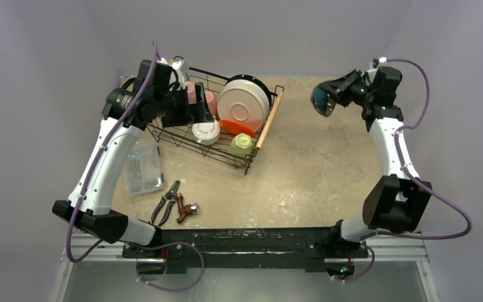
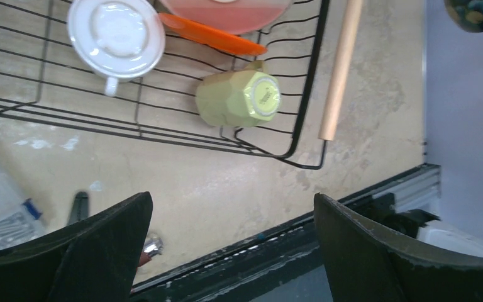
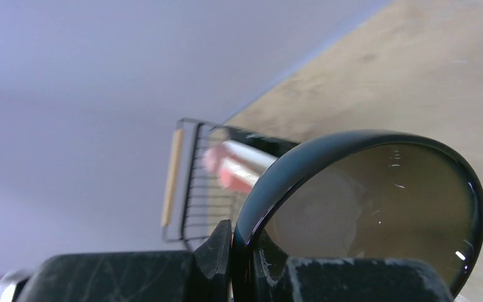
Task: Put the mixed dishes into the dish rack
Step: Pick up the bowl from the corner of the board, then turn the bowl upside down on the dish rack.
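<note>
The dish rack [image 1: 177,138], a black wire basket with a wooden handle [image 1: 269,118], stands at the back left. In it are the cream plate [image 1: 244,104] on edge, the red plate [image 1: 234,128], a pink mug [image 1: 209,99], a white mug [image 1: 205,132] upside down and a yellow-green mug [image 1: 242,145]. My left gripper [image 1: 201,112] hovers over the rack's left part, open and empty [image 2: 233,207]. My right gripper [image 1: 334,95] is raised at the back right, shut on the rim of the small dark bowl [image 1: 321,100], held on edge [image 3: 365,207].
A clear plastic box [image 1: 143,167] of small parts lies left of the rack. Pliers [image 1: 166,201] and a red-handled tool [image 1: 187,211] lie near the front edge. The left wrist view shows the white mug [image 2: 116,34], the yellow-green mug [image 2: 239,97] and the handle [image 2: 339,69].
</note>
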